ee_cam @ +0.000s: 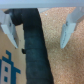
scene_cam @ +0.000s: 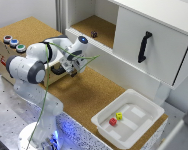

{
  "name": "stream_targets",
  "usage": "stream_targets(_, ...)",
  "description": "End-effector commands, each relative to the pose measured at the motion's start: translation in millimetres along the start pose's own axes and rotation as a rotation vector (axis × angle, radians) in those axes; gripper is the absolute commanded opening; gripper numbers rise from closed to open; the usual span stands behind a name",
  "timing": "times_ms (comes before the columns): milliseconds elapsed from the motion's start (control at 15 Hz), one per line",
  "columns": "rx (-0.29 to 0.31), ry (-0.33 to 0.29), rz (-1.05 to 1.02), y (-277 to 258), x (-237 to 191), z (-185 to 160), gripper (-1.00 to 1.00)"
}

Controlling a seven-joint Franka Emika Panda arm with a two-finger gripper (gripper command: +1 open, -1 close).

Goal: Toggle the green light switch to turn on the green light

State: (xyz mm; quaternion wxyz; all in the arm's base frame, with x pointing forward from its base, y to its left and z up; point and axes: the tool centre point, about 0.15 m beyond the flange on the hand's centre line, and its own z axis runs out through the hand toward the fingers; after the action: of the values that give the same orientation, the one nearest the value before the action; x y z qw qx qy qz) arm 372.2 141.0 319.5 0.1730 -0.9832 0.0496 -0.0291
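Note:
The green light switch (scene_cam: 20, 48) is a small round green button on top of a wooden box (scene_cam: 4, 55) at the exterior view's left. It is the nearest of three buttons in a row, beside a blue button (scene_cam: 13, 43) and a dark red button (scene_cam: 7, 38). My gripper (scene_cam: 72, 69) hangs low over the cork surface, off to the right of the box and well away from the switch. In the wrist view the gripper (ee_cam: 37, 37) is open, holding nothing, with a dark band (ee_cam: 35, 50) below it. The switch is hidden in that view. No separate green light shows.
A white cabinet with a black handle (scene_cam: 144, 46) stands at the back right. Its open shelf holds a small dark object (scene_cam: 94, 34). A white tray (scene_cam: 144, 125) at the front right holds a red piece (scene_cam: 113, 121) and a yellow piece (scene_cam: 119, 116).

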Motion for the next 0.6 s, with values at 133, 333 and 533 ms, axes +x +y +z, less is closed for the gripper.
stream_targets(133, -0.29, 0.174, -0.06, -69, -33, -70, 1.0)
stream_targets(333, -0.307, 0.268, -0.125, -116, -51, -112, 1.0)
stream_targets(533, -0.327, 0.318, -0.222, -168, -69, -135, 1.0)
